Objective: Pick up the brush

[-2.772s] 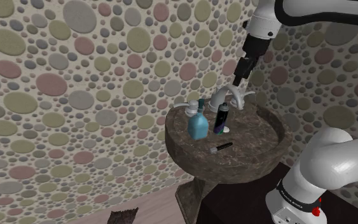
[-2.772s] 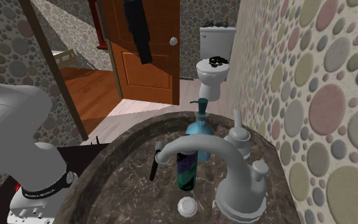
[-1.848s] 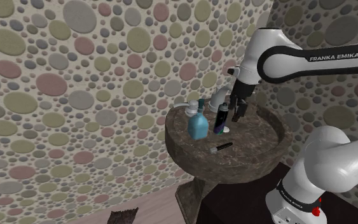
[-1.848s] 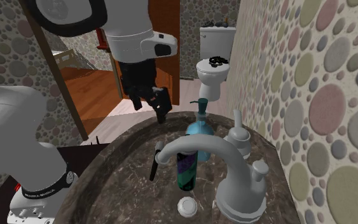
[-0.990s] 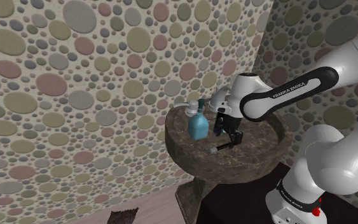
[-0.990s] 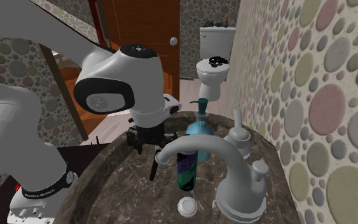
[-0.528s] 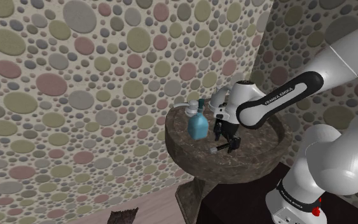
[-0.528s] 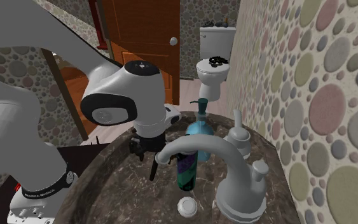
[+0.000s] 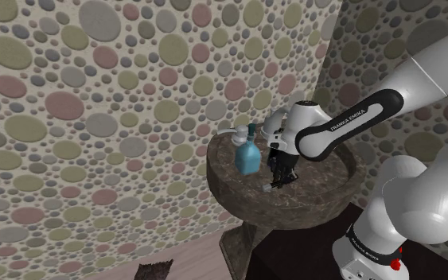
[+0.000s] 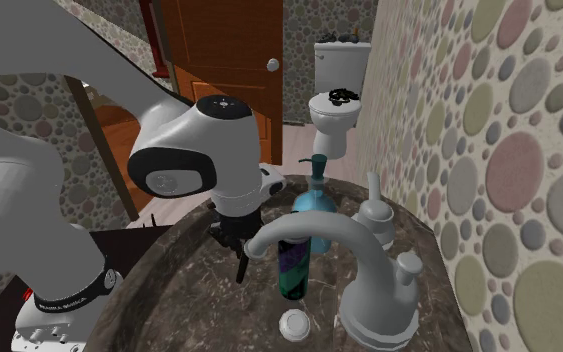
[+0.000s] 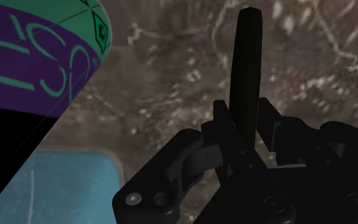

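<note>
Where the arm bends down into the dark marbled sink (image 9: 325, 171), the black gripper (image 9: 280, 176) sits low in the bowl with the brush (image 9: 271, 187) right under it, lying flat on the stone. From the hand's own camera the gripper (image 11: 244, 130) looks drawn in narrow. Its two fingers (image 11: 219, 127) press against either side of the slim black brush (image 11: 247, 63), so I judge the brush is clasped, not merely straddled.

What matters is the lie of the brush. Its long axis runs straight out past the fingertips, crosswise to the line the jaws close along, so they bite on its thin width. Most of its length sticks out beyond the grip, and the hold seems to sit near one end.

From across the basin, the brush (image 10: 240, 265) pokes out below the gripper (image 10: 231, 238). The purple-and-green can (image 10: 294, 265) stands just beside it, and a blue soap bottle (image 10: 315, 215) stands further back by the faucet (image 10: 369, 270).

The next move is probably a plain lift straight up. That way the free end of the brush should swing clear of the can.
</note>
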Controlling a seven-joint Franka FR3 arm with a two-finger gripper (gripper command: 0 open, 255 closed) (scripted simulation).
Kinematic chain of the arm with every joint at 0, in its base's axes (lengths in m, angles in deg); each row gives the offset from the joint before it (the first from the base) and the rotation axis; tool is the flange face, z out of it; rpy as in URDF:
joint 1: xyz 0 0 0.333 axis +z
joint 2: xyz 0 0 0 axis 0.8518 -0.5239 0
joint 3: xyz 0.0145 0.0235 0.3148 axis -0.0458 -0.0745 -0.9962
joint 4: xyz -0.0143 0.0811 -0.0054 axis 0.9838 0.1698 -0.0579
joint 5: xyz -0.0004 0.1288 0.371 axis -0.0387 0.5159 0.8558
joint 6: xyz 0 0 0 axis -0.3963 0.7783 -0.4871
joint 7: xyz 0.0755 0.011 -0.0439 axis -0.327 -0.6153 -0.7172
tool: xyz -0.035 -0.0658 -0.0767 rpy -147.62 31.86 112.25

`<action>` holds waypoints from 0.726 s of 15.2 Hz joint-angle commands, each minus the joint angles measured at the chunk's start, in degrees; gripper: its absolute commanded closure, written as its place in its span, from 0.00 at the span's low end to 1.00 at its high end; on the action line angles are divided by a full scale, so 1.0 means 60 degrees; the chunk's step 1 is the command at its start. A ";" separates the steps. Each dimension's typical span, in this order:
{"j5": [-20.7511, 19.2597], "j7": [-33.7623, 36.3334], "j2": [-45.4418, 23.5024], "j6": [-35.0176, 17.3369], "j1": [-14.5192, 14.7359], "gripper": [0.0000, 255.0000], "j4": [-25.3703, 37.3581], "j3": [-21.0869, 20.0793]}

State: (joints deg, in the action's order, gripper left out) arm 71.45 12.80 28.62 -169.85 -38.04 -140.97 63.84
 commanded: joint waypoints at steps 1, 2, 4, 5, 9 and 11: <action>-0.0003 -0.0002 -0.0019 -0.0001 -0.0003 1.00 -0.0011 0.0006; -0.0011 0.0004 -0.0005 -0.0015 -0.0012 1.00 -0.0041 0.0000; -0.0095 0.0100 0.0340 0.0396 -0.0105 1.00 0.0030 -0.0099; -0.0127 0.0141 0.0505 0.0600 -0.0145 1.00 0.0070 -0.0146; -0.0209 0.0280 0.1115 0.1394 -0.0266 1.00 0.0259 -0.0315; -0.0229 0.0336 0.1390 0.1778 -0.0308 1.00 0.0370 -0.0391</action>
State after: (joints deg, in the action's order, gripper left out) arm 70.25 14.77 36.00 -160.59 -39.60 -139.15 61.64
